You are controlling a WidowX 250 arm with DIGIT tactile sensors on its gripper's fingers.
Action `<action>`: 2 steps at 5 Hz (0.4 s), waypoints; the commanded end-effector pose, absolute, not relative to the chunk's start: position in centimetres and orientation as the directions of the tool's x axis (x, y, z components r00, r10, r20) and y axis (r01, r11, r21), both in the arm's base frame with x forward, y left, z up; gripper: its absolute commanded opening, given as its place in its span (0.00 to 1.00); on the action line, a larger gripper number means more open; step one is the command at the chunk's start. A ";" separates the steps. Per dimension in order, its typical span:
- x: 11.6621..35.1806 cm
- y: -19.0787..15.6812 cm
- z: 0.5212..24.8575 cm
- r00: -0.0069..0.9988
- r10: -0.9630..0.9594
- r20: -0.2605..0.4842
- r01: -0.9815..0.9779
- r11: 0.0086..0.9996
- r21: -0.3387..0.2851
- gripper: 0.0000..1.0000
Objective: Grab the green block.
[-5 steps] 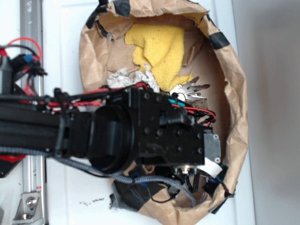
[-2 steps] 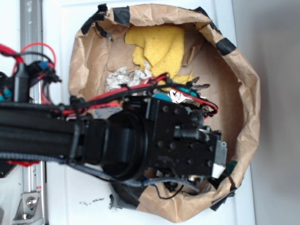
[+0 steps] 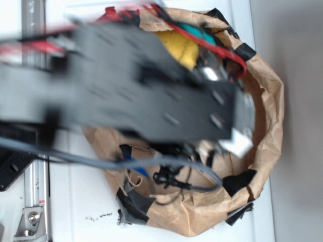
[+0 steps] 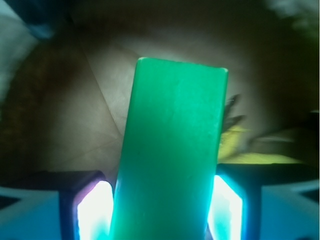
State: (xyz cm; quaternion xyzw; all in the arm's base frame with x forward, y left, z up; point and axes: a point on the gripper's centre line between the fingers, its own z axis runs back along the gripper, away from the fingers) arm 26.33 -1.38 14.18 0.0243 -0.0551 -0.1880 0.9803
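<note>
In the wrist view the green block [image 4: 170, 150] fills the middle, a long flat slab standing up between my fingers. My gripper [image 4: 160, 220] is shut on its lower part, with both bright pads [image 4: 92, 210] pressed against its long sides. The block hangs above the brown paper floor [image 4: 100, 100]. In the exterior view my arm [image 3: 151, 96] is a large blurred dark mass over the paper bag [image 3: 270, 116]. It hides the fingers and the block there.
The crumpled brown paper bag has black tape on its rim [image 3: 237, 181]. A yellow cloth [image 3: 181, 48] lies inside at the back, mostly covered by the arm. Grey cable [image 3: 166, 164] loops over the bag's front. A metal rail [image 3: 35, 201] runs down the left.
The arm has come up toward the camera and shifted toward the top of the view, now larger and blurred. It covers the keys and crumpled paper that showed earlier.
</note>
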 end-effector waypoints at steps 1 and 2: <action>26.0 -1.3 20.9 0.951 -0.234 0.204 0.219 0.971 0.090 0.00; 26.4 -1.9 20.0 0.961 -0.234 0.149 0.215 0.968 0.128 0.00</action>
